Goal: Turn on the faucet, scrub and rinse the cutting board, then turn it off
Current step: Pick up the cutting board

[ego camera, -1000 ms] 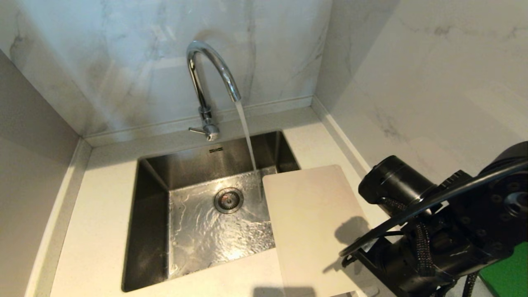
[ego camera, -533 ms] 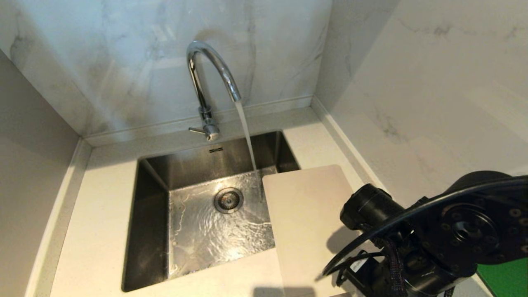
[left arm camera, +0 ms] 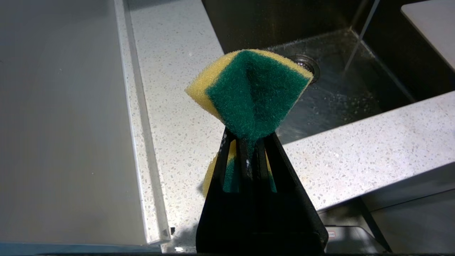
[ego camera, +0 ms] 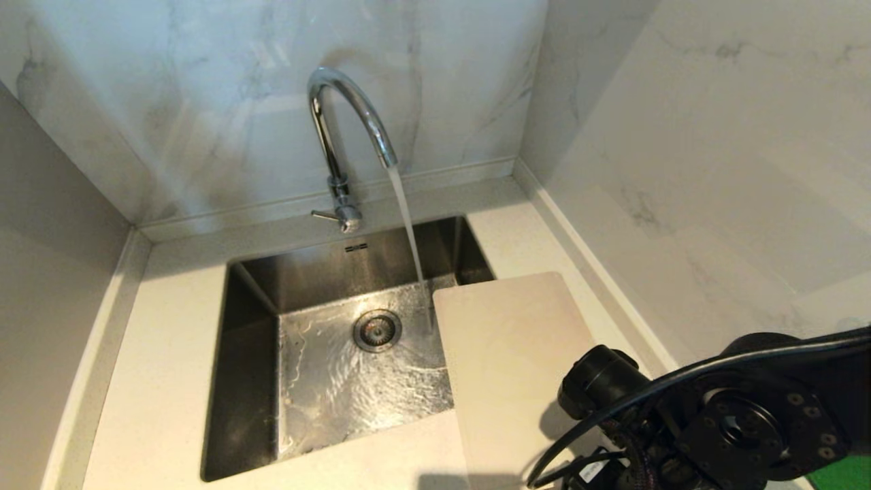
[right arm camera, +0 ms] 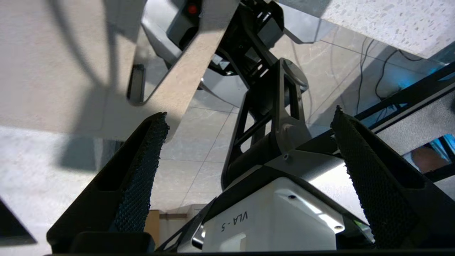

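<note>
- Left pincer [left arm camera: 249,156] is clamped on a folded yellow-green sponge [left arm camera: 250,90].
- Right pincer [right arm camera: 249,149], jaws wide apart, holds nothing, beside the smooth cutting board [right arm camera: 53,60].

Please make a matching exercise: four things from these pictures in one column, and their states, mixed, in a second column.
Things:
1. faucet
2. cutting board
3. left gripper
4. right gripper

States:
A. open, holding nothing
B. running water into the sink
C. shut on the sponge
D. lying flat, one side overhanging the sink

Pairs: 1-B, 2-D, 3-C, 4-A
</note>
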You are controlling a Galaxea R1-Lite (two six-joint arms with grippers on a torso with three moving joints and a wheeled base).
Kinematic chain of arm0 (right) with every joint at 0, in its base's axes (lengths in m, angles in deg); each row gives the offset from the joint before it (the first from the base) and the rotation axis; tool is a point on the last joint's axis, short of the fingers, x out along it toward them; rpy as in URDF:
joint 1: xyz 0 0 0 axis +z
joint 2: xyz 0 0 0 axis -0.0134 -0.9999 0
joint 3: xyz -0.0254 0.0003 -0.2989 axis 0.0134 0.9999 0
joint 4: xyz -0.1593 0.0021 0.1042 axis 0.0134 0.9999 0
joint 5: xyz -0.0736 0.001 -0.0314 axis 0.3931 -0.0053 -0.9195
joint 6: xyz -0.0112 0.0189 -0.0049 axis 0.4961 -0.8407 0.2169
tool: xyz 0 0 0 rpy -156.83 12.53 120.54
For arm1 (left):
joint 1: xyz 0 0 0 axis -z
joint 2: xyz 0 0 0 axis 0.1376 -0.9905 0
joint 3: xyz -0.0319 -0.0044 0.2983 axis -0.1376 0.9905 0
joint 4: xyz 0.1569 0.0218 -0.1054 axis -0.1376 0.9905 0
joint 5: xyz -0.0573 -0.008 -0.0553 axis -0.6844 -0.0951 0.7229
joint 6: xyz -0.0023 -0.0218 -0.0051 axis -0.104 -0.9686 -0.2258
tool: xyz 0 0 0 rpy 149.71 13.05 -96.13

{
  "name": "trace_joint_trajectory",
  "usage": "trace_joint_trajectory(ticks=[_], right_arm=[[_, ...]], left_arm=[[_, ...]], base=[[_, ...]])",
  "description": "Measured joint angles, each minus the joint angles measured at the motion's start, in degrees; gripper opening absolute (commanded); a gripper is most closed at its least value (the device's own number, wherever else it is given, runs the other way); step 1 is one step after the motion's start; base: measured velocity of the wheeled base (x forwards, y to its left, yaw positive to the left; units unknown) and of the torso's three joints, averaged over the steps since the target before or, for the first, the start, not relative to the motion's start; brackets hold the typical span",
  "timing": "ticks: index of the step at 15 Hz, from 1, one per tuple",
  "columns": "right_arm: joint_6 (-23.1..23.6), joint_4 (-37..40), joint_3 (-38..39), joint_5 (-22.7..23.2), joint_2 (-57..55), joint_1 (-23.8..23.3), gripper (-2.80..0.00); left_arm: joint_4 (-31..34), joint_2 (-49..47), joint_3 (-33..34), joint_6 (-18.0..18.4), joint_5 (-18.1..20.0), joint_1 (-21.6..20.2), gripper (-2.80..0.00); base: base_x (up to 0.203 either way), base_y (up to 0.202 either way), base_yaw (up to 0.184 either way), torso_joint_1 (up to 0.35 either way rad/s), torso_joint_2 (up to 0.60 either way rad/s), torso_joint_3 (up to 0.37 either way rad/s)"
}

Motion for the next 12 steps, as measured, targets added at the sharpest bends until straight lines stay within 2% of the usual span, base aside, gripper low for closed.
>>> trace_joint_trajectory(ticks=[6,12], right_arm=[[-1.9,-5.3,2.6,-0.1,-4.3,0.0,0.00],[-2.1,-6.4,2.8,-0.2,-7.1,-0.3,0.00]], left_arm=[[0.0,0.0,0.0,0.0,0.0,0.0,-2.80],[0.0,0.0,0.0,0.0,0.0,0.0,-2.80]], base=[[0.000,0.000,0.000,0.000,0.00,0.000],[0.000,0.000,0.000,0.000,0.00,0.000]])
